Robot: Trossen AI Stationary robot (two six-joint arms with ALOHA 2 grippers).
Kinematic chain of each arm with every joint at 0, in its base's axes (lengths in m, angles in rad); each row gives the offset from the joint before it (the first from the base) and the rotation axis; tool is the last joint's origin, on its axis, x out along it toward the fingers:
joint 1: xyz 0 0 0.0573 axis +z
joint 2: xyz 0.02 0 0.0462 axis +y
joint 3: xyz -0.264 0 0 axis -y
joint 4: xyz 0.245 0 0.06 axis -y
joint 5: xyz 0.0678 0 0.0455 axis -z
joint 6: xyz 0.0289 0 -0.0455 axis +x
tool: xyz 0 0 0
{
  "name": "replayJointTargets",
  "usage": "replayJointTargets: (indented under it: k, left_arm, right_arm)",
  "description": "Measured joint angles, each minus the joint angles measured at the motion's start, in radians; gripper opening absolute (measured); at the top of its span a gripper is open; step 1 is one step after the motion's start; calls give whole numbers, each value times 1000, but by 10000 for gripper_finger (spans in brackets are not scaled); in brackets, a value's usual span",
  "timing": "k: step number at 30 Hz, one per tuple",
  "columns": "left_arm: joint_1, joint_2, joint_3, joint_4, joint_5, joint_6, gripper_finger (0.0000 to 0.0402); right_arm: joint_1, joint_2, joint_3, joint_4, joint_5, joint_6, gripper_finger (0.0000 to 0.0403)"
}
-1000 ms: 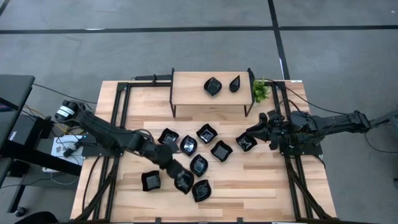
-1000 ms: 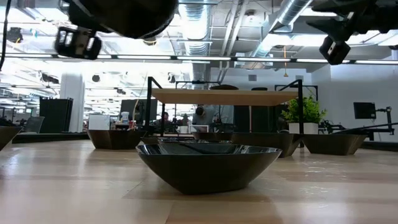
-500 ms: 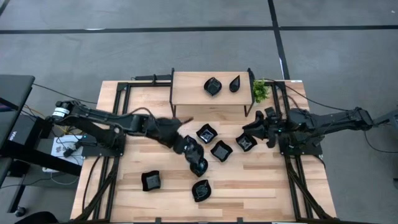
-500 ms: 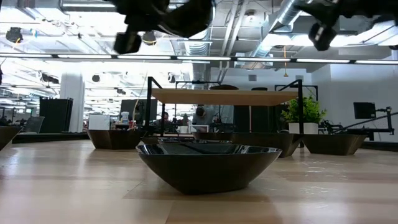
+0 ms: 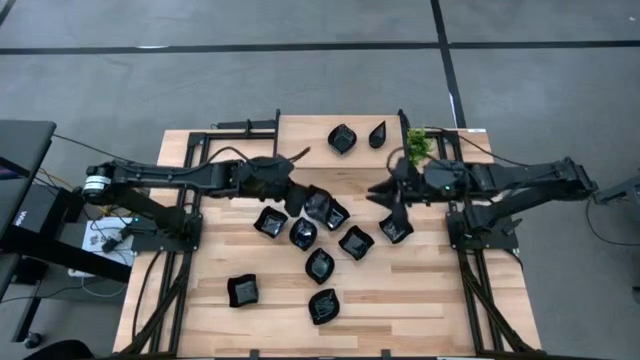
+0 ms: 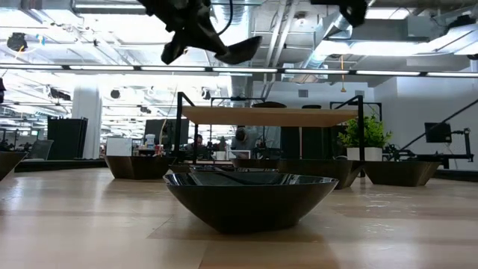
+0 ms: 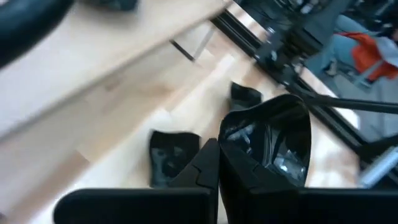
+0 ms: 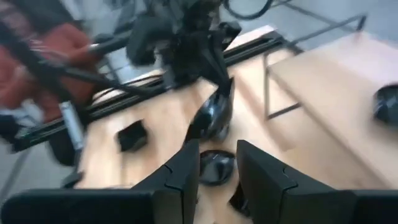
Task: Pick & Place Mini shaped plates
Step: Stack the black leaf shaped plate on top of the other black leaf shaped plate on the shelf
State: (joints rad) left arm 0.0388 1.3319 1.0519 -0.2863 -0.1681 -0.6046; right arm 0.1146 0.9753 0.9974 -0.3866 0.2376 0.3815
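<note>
Several glossy black mini shaped plates [image 5: 320, 265] lie on their bases on the wooden table [image 5: 200, 310]. Two more [image 5: 342, 138] rest on the low shelf [image 5: 300, 140] at the far edge. My left gripper [image 5: 300, 200] is above the table's middle, in front of the shelf, shut on one plate [image 5: 320, 206]. The low view shows that plate [image 6: 239, 51] high in the air. My right gripper [image 5: 386, 192] hangs open to the right of it, above another plate [image 5: 395, 230], with nothing between its fingers [image 8: 186, 168]. My left gripper pinches the plate's rim [image 7: 227, 152] between its two fingers, at the edge nearest the arm. The fingers come from the table's left, slanting down. The plate juts out past the fingertips, lifted clear of the table and tilted, its hollow [image 7: 273, 146] facing up.
A small green plant [image 5: 418, 146] stands at the shelf's right end. The shelf's black legs [image 5: 278, 165] stand just beyond my left gripper. Black frame rails [image 5: 190, 200] run along both sides of the table. Bare wood lies at the table's near right corner [image 5: 430, 310].
My left gripper has carried a plate up off the table's near middle and toward the far edge, turning as it went; the plate now hangs clear in front of the shelf. My right gripper has risen from beside the right-hand plate and shifted slightly leftward, still open.
</note>
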Motion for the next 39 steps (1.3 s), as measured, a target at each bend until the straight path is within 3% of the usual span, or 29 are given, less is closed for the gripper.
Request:
replayJointTargets:
  k: [8, 15, 21, 29, 39]
  left_arm:
    - [44, 0, 0, 19, -116, 129, 4]
    - [106, 0, 0, 112, -139, 182, 4]
    - [151, -18, 0, 185, -139, 189, 4]
    - [177, -23, 0, 271, -204, 234, 4]
    - [174, -23, 0, 273, -266, 261, 4]
  right_arm:
    - [0, 216, 235, -165, 170, -26, 102]
    - [-6, 370, 349, -271, 263, -35, 102]
    - [-59, 425, 401, -265, 313, -34, 102]
    - [-129, 498, 482, -206, 314, -153, 102]
    - [-174, 517, 520, -146, 366, -233, 102]
